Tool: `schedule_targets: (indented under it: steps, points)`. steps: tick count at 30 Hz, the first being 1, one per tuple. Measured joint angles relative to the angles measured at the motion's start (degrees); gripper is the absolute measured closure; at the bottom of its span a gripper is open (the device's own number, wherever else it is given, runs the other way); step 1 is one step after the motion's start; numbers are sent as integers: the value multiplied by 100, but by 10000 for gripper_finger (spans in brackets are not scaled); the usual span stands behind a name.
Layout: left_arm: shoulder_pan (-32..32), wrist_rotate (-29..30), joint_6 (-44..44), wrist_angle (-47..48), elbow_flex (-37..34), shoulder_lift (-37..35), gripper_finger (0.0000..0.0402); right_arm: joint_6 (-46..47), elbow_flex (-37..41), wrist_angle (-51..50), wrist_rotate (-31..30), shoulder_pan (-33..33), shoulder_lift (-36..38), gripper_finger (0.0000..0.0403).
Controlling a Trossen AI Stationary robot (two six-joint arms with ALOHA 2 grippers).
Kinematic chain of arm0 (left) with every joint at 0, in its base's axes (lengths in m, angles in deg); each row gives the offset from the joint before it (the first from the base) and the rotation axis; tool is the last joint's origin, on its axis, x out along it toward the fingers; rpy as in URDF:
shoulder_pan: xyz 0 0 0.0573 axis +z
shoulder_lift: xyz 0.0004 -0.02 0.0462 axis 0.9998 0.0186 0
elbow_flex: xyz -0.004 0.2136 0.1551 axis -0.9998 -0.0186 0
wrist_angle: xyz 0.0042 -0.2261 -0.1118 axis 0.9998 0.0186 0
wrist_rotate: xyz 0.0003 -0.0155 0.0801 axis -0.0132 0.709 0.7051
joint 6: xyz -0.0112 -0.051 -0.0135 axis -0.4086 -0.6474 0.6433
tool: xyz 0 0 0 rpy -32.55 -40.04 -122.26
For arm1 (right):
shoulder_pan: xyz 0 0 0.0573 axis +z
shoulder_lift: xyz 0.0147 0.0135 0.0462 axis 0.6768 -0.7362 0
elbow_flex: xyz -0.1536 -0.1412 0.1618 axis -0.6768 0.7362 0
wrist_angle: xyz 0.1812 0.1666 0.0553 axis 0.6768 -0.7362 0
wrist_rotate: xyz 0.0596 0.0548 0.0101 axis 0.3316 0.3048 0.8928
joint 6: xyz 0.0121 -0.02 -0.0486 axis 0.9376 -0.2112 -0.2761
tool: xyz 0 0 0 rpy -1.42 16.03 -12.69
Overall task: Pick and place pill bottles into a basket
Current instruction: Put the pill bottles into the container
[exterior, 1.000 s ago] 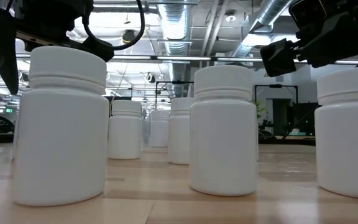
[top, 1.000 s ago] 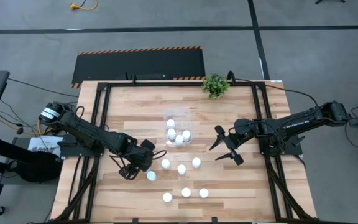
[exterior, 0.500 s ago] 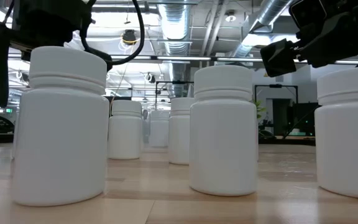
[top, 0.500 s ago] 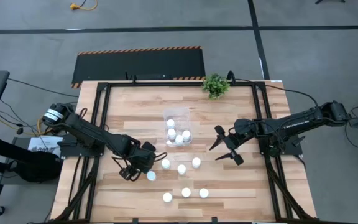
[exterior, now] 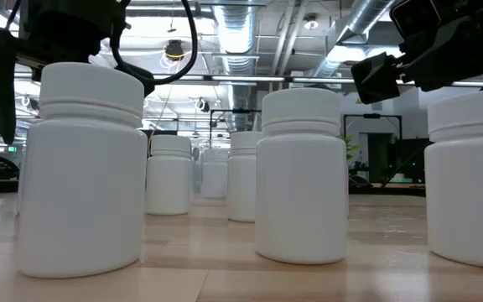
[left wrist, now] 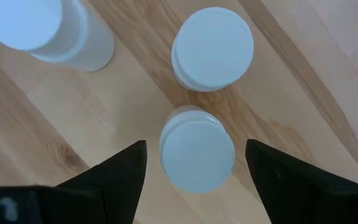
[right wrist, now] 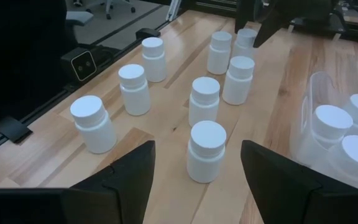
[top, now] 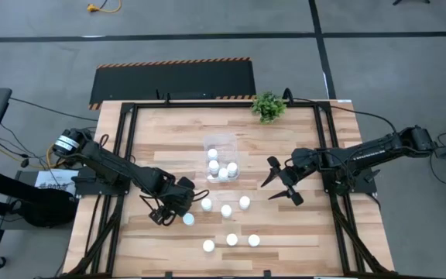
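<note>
Several white pill bottles stand upright on the wooden table; several more stand in the clear basket (top: pixel 221 159) at mid-table. My left gripper (top: pixel 178 211) is open over the front-left bottle (top: pixel 188 219). In the left wrist view its fingers (left wrist: pixel 120 171) stand on either side of that bottle's cap (left wrist: pixel 197 155) without touching it. In the low view this bottle (exterior: pixel 82 168) is mostly hidden behind the large one at the left, under the dark gripper. My right gripper (top: pixel 281 184) is open and empty, held above the table to the right of the bottles.
Other loose bottles stand close by (top: pixel 206 204), (top: pixel 226 210), (top: pixel 244 202), and a row of three stands near the front edge (top: pixel 231 239). A small green plant (top: pixel 268 106) stands at the far edge. Black frame rails (top: pixel 126 155) run along the table's sides.
My left gripper has come down a little and toward the table's near edge, so its open fingers now stand lower beside the front-left bottle. The bottles have stayed in place.
</note>
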Motion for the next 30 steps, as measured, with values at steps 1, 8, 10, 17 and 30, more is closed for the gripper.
schedule_targets:
  steps: [1, 8, 10, 17, 30]
  points:
    - [0, 0, 4, -6, 0, 0, 138, 0, 0, -2, 0, 0, 0, 173]
    - [0, -5, 3, -8, 0, 0, 142, 0, 0, -2, 0, 0, 0, 173]
    - [0, -7, 1, -3, 0, 0, 151, 0, 0, -2, 0, 0, 0, 173]
    - [0, -7, -1, 16, 0, 2, 206, 0, 0, -2, 0, 0, 0, 173]
    - [49, -9, -22, 11, 2, 2, 234, 0, 0, 13, 0, 0, 0, 173]
